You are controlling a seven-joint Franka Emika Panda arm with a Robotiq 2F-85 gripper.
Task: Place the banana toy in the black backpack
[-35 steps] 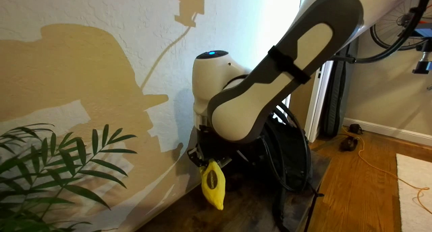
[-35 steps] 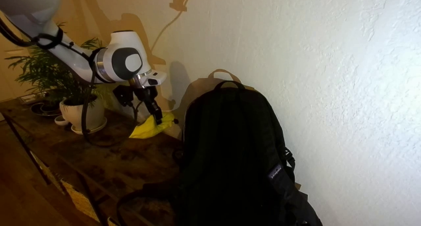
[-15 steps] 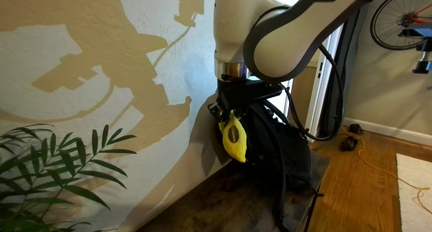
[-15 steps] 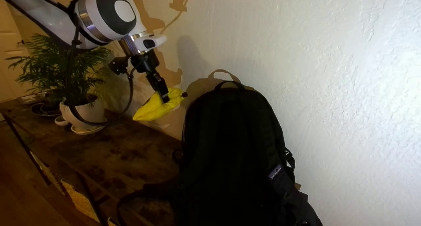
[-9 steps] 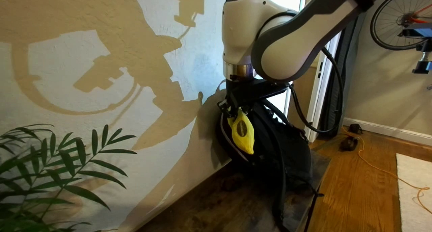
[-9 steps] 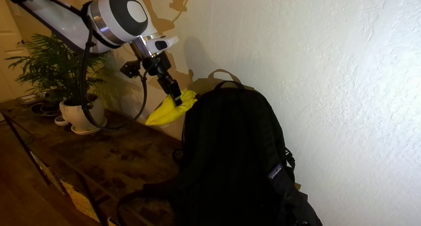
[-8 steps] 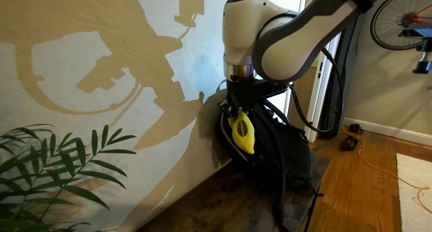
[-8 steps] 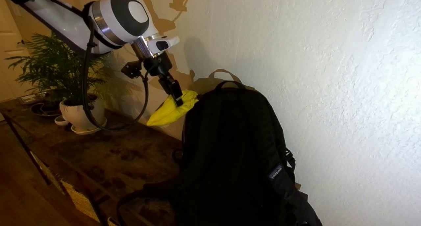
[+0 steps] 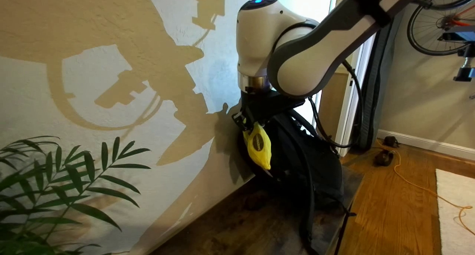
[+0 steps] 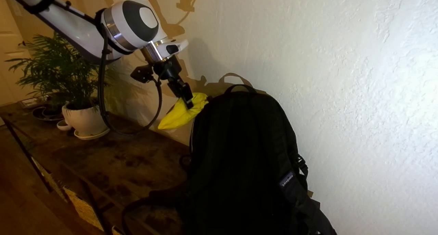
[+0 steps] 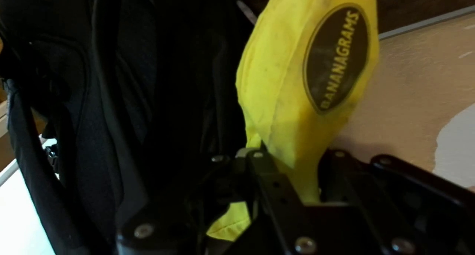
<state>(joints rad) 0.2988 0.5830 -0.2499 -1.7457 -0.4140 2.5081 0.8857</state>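
Note:
The banana toy is bright yellow with a dark oval label, which shows in an exterior view and in the wrist view. My gripper is shut on it near its stem end and holds it in the air above the table, tilted with its far end down. The black backpack stands upright near the wall; it also fills the left of the wrist view. The toy's stem end is beside the backpack's upper edge; I cannot tell if they touch. The backpack's opening is hidden.
The dark wooden table lies under the gripper and backpack. A white plant pot with a leafy plant stands at the far end. The textured wall is close beside the gripper. A backpack strap hangs down.
My gripper has lifted the toy from low over the table up to the backpack's upper part and moved toward the backpack. In the last half second it has shifted only slightly.

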